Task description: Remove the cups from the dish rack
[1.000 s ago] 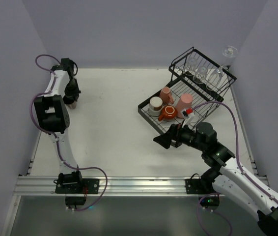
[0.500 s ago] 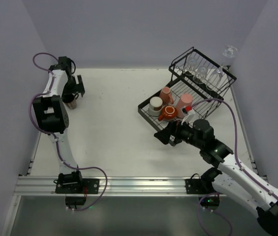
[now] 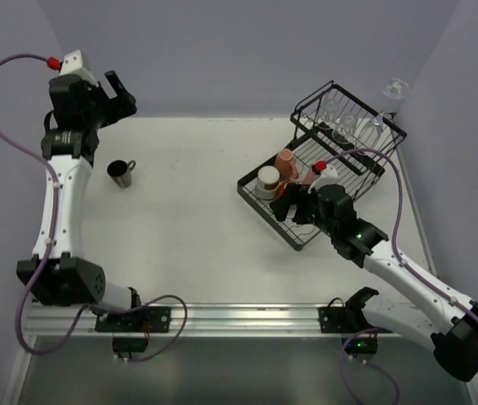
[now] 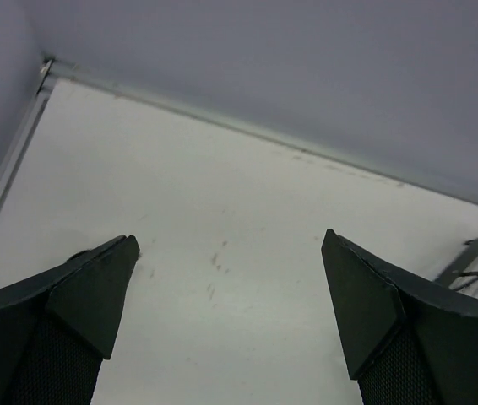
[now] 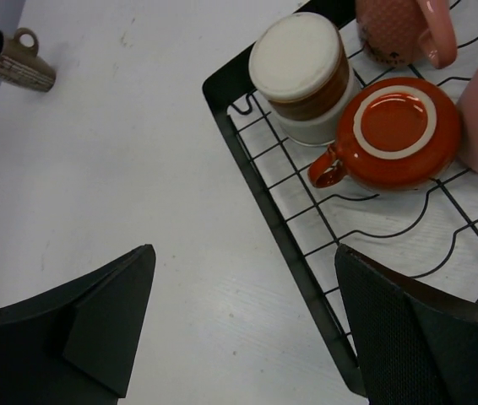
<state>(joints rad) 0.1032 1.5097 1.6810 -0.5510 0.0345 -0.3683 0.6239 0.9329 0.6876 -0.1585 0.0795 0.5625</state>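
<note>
- Since left tool (image 3: 117, 91) spread and rose, dark brown mug (image 3: 121, 174) stands free at 9 o'clock: unloaded.
- Right tool (image 5: 243, 253), spread, moved over dish rack (image 5: 219, 84); orange-red mug (image 5: 395, 131) likely next.

I work in a lab test cell: plain grey walls (image 3: 239, 51) box a white table (image 3: 197, 211) edged by an aluminium rail (image 3: 239, 317).

White table (image 3: 197, 245), dark brown mug (image 3: 121, 174) far left, black dish rack (image 5: 256, 187) far right
</note>
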